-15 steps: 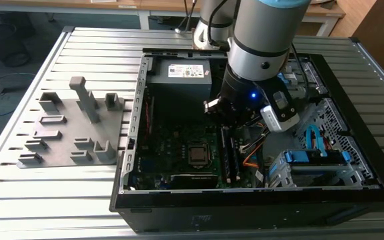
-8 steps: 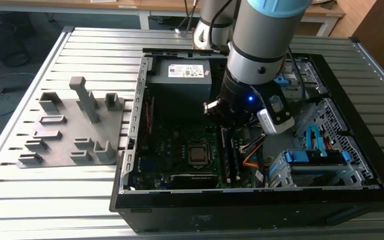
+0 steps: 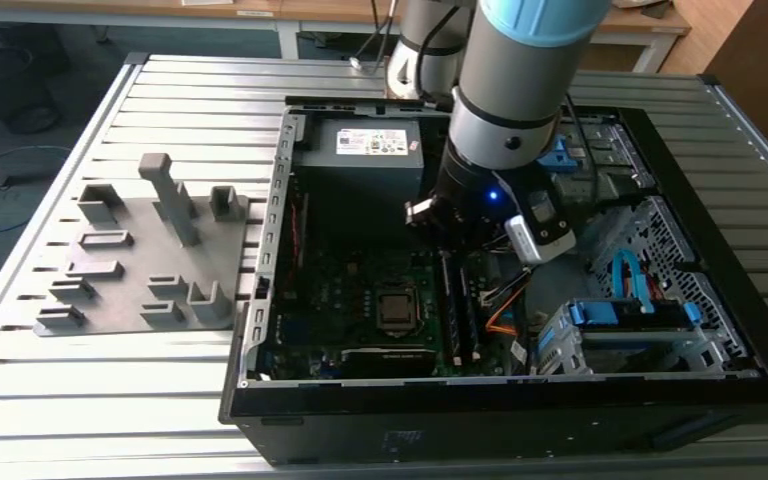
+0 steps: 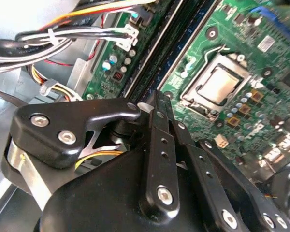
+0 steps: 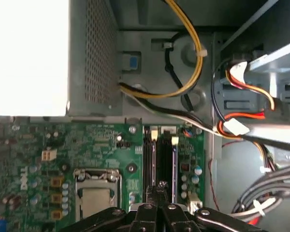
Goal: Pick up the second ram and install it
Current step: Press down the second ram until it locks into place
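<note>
The second ram (image 5: 174,164) sits in its motherboard (image 5: 87,150) slot beside another stick (seated, I judge; latches unclear). The claw (image 5: 158,191), fingers pressed together and holding nothing, is just above it.

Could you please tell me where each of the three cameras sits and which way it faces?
Exterior view: off the arm, above, looking down on the open computer case, the grey fixture and the arm.
First wrist view: rides on the arm, facing the motherboard and memory slots; gripper linkage shows.
Second wrist view: on the arm, looking past the gripper linkage.
Both wrist views share the processor socket.
</note>
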Action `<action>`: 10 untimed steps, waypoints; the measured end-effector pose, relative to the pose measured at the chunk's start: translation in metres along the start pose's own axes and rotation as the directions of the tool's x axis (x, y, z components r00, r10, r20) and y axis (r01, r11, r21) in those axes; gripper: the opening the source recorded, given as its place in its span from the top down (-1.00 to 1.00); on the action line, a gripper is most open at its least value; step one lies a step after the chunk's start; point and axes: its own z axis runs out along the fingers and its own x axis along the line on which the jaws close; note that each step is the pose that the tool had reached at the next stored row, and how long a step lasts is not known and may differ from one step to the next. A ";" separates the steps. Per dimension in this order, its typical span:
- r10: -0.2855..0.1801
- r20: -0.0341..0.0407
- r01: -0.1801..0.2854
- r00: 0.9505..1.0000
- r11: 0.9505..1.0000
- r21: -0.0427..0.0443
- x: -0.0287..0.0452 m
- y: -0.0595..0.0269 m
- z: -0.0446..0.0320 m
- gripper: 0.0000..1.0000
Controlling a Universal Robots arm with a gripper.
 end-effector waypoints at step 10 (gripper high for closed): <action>-0.001 0.000 0.001 1.000 1.000 0.000 0.0000 0.0151 0.0119 0.80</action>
